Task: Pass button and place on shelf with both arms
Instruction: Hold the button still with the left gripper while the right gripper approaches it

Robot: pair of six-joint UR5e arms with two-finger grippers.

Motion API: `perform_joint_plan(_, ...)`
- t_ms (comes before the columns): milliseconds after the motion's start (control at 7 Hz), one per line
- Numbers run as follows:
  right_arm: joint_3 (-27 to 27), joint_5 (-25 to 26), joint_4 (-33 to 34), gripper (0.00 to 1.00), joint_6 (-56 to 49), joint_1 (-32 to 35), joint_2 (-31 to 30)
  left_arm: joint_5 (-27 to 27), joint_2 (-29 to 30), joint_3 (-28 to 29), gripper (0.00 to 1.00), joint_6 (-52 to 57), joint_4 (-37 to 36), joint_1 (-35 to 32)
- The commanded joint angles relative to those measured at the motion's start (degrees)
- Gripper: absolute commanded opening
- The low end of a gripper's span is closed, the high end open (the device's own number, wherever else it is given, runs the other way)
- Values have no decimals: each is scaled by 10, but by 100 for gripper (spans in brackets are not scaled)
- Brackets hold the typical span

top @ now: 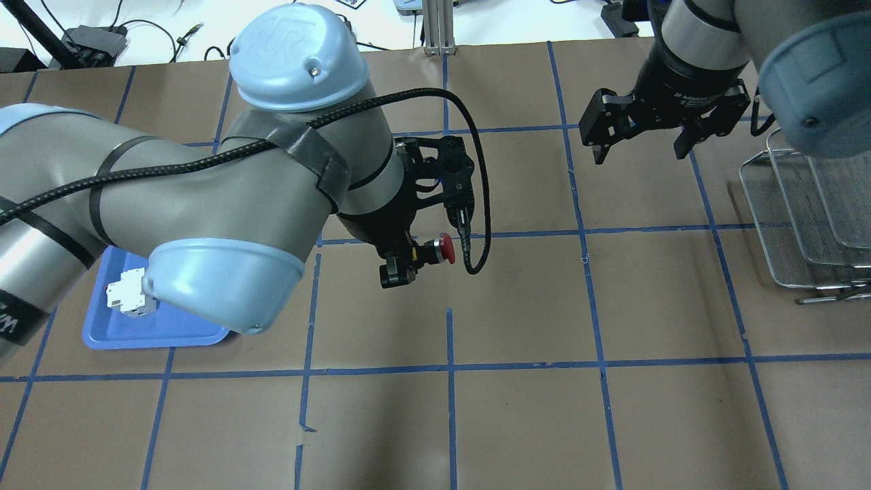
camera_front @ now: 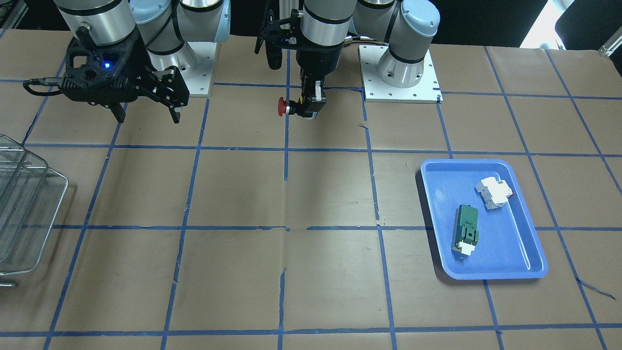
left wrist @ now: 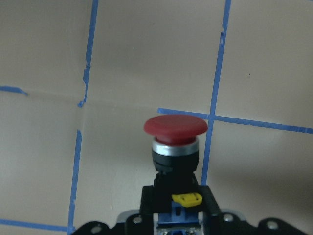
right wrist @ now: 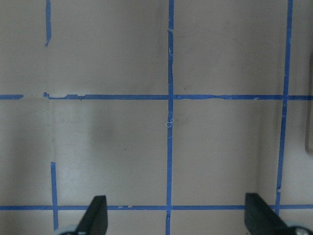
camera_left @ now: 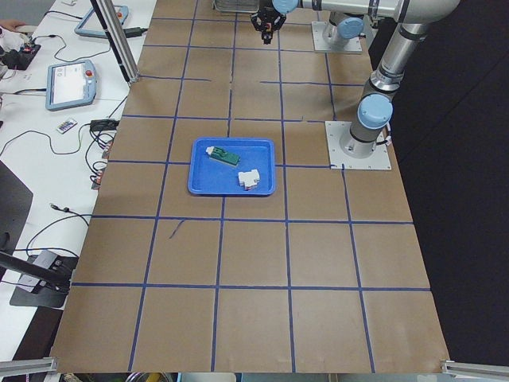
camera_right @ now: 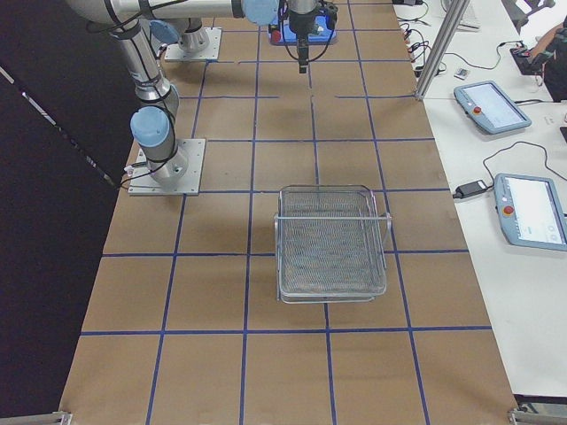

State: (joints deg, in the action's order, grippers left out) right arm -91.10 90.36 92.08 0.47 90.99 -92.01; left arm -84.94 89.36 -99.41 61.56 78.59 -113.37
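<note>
**Button clamped in left gripper over mid-table; right gripper spread and bare**

Nearest the front-facing camera we are seeing the brown table (camera_front: 233, 282), which blue tape is dividing into squares. Farther in, on the robot's left side, a blue tray (camera_front: 529, 265) is lying flat; in it a green block (camera_front: 465, 226) and a white module (camera_front: 494, 192) are resting apart from each other. At the opposite end, on the robot's right, the wire-mesh shelf (camera_front: 29, 218) is standing well in from the table's edge.

Beyond these, close to the robot, the left gripper (camera_front: 307, 107) is pointing down over the table's middle. Its fingers are pressing on the black body of the button (camera_front: 281, 106) and holding it clear of the tabletop. The red cap is lying sideways, facing toward the robot's right. In the left wrist view we are looking along the button (left wrist: 176, 132), with its yellow mark showing just above the jaws.

The right gripper (camera_front: 147, 116) is hanging well apart from the button. Its fingers (right wrist: 95, 218) are standing wide apart with only table between them.
</note>
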Motion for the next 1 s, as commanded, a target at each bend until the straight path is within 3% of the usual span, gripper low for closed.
perform_joint_plan(0, 34, -51, -96, 100, -19, -67, 1, -3, 1, 3, 0, 2, -8, -28)
perform_joint_plan(286, 36, -197, -214, 100, -85, -159, 0, 0, 29, 42, 0, -32, -25, -26)
perform_joint_plan(571, 13, -354, -319, 100, -148, -166, -3, -2, 38, 48, 0, -56, -21, -31)
perform_joint_plan(714, -13, -424, -323, 100, -187, -166, -4, -2, 39, 46, 0, -57, -21, -32)
perform_joint_plan(857, -49, -462, -323, 100, -268, -165, -1, -1, 39, 45, 0, -58, -22, -32)
